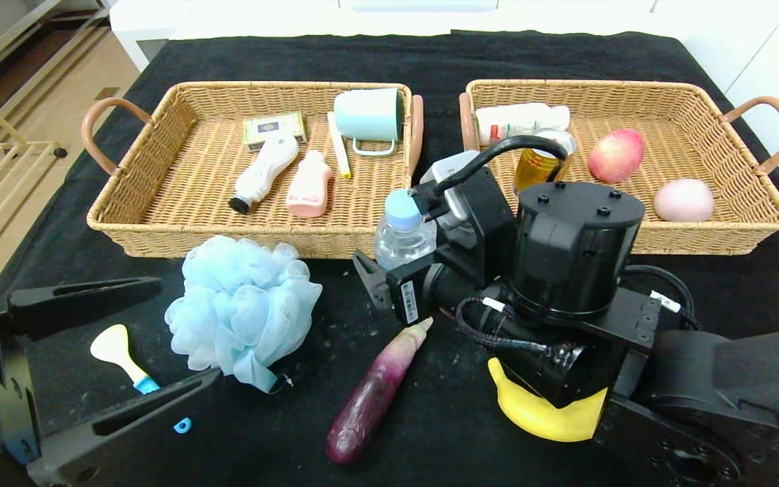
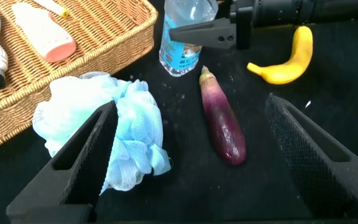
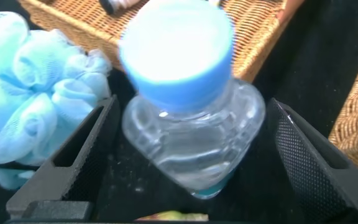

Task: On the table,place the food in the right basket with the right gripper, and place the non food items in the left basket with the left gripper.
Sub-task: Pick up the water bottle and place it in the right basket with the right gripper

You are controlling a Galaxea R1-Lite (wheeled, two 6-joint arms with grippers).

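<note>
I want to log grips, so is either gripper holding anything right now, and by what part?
Nothing is held. The right gripper is open with its fingers either side of the water bottle, not closed on it. The left gripper is open and holds nothing.

- No words or numbers are showing clearly enough to read anywhere.
- A white barcode label (image 1: 410, 302) is sitting on the right arm, its bars visible but no digits legible.
- A blue label (image 2: 180, 57) is wrapping the base of the water bottle (image 2: 185, 34), its print too blurred to read.
- A white bottle (image 1: 521, 120) in the right basket (image 1: 734, 223) is carrying small red and green print, unreadable.
</note>
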